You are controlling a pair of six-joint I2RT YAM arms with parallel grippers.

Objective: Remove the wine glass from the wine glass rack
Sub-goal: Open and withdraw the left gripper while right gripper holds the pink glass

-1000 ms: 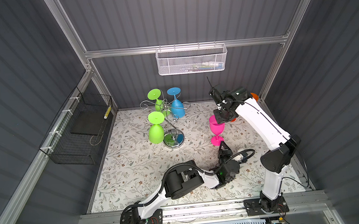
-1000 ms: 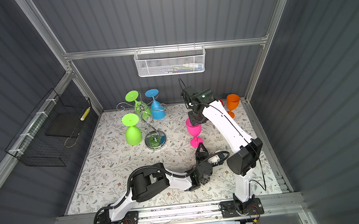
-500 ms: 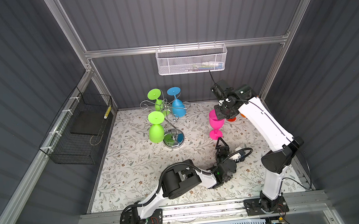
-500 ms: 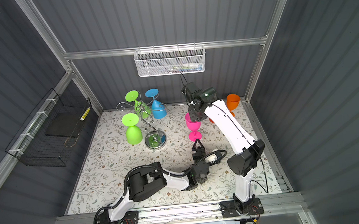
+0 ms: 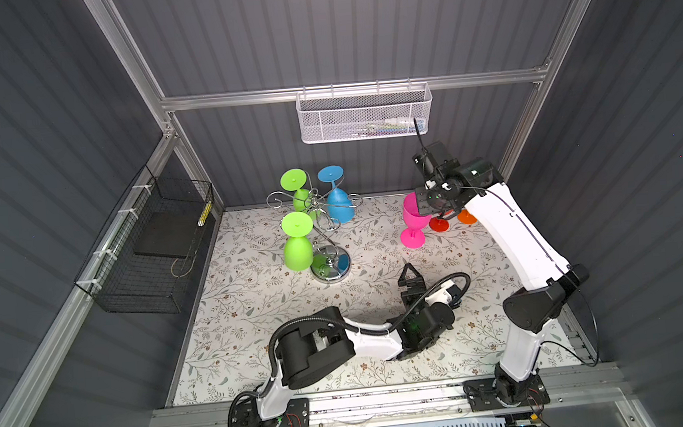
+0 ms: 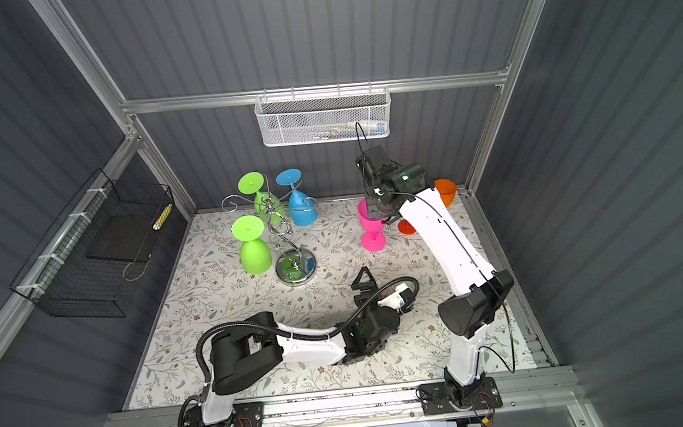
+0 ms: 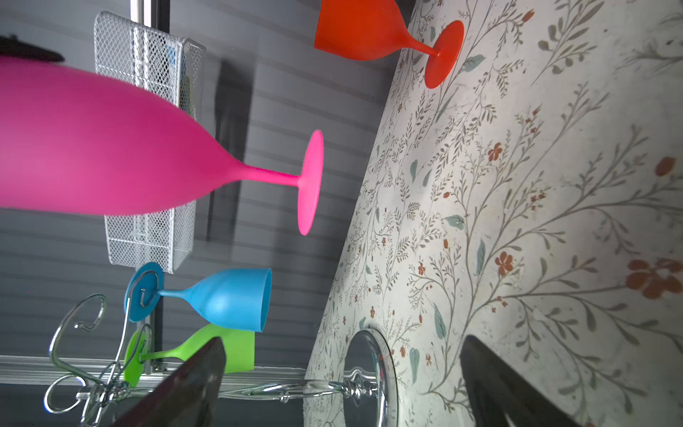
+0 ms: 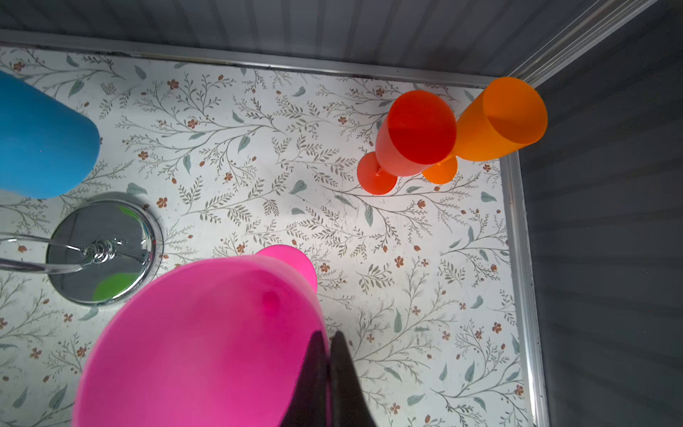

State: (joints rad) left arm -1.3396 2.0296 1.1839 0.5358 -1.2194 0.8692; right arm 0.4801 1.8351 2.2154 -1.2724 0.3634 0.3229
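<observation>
**mo_k:** Where's the pink glass (image 5: 411, 216) at? And how would it handle?

**rigwatcher:** It's off the rack (image 5: 333, 267). The right gripper (image 8: 328, 344) has it pinched at the rim, one of the fingers (image 8: 345, 377) inside the bowl and the other outside. The bowl and stem hang below them, and the foot is clear of the mat (image 5: 256, 313). It looks like matte plastic to me, so I'd guess light, stiff and not likely to shatter, but a bit slick. A rim pinch can let it swing, so lower on the bowl would be steadier, I think.

**mo_k:** And the left one?

**rigwatcher:** The left gripper (image 5: 409, 271) is down low with its fingers wide apart and nothing between them. The rack's base sits out ahead of its fingertips.

**mo_k:** Full count?

**rigwatcher:**
- Six glasses in all.
- Three hang upside down on the one rack: two green (image 5: 297, 247) (image 5: 301, 197) and one blue (image 5: 338, 206).
- The pink one is in the right fingers.
- One red (image 8: 417, 136) and one orange (image 8: 506, 118) stand upright just beside each other in the corner, out past the right fingertips.
</observation>
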